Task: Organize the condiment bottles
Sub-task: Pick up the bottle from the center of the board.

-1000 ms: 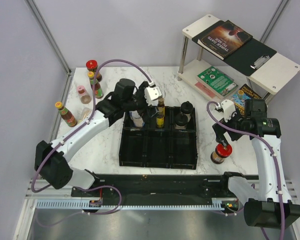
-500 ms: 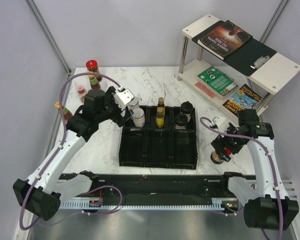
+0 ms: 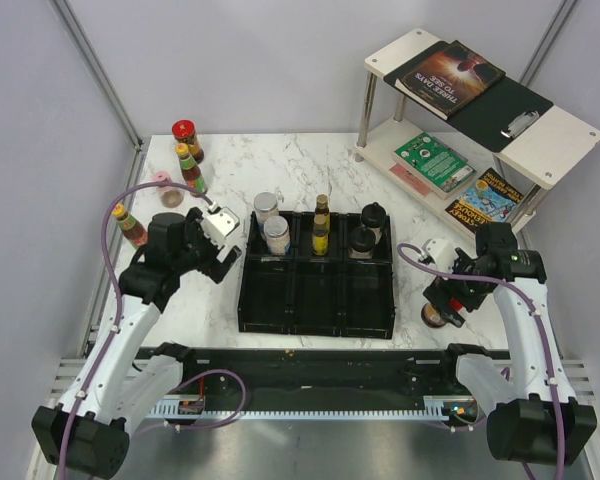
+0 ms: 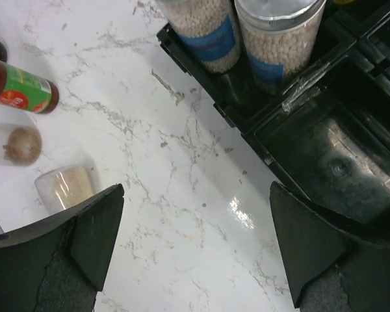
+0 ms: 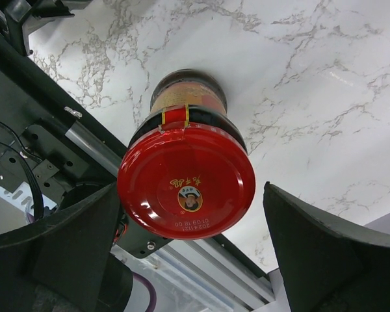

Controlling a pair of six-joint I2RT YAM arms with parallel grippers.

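Since every item stands on one marble table (image 3: 310, 165), work from the largest fixture down. The two-tier shelf (image 3: 540, 140) at the far right carries at least three books (image 3: 450, 75) and takes no part. One black compartmented tray (image 3: 315, 300) sits at the centre, its near rows bare. The left gripper (image 3: 223, 262) hovers over bare marble just left of the tray, fingers spread wide and holding nothing. The right gripper (image 3: 450, 298) stands over a red-capped jar (image 5: 186, 182) on the marble right of the tray, toward the near edge, with its fingers spread on either side of the lid and not closed on it. This jar is judged the heaviest item: rigid, probably glass, smooth-walled and breakable if dropped. Grip it squarely across the lid or the shoulder just below, where the fingers can seat. The tall bottles are judged top-heavy and easily tipped, so take them at mid-body, not at the cap. Count as follows. Red-capped jars: two, the second at the far left of the table. Silver-lidded clear jars (image 4: 279, 32): two, one in the far-left compartment, the other at the tray's far-left corner, where inside or outside cannot be told. Black-lidded jars (image 3: 375, 215): two, in the far-right compartment. Yellow-capped sauce bottles (image 3: 189, 168): two, on the marble at the left. Slim bottles: two, in the far-middle compartment. Pink-lidded shaker (image 3: 163, 180): one, at the left.
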